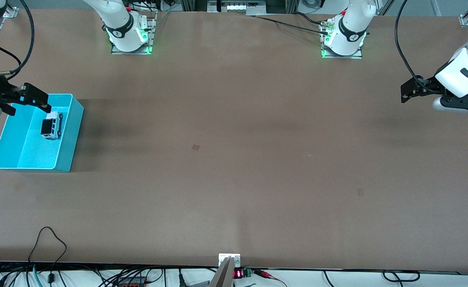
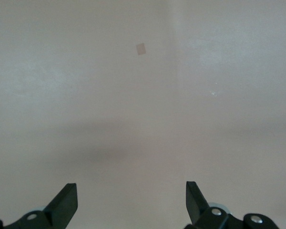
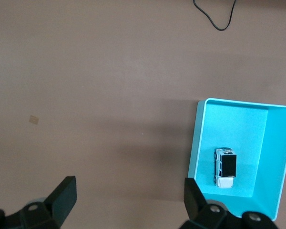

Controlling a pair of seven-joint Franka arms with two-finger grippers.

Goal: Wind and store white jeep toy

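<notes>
While unheld, white jeep toy (image 1: 52, 125) in turquoise bin.

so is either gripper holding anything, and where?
Nothing held. Right gripper and left gripper are open and empty; white jeep toy sits in the turquoise bin.

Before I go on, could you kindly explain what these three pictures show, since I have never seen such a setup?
Two white robot arms stand at a brown table. One picture looks down from a high camera facing them; the other two come from cameras on each arm's wrist. A turquoise plastic bin sits at the right arm's end, with the small white jeep toy with a black roof inside. The right gripper hangs open above the table beside the bin, holding nothing. The left gripper waits, open and empty, over bare table at its own end.
</notes>
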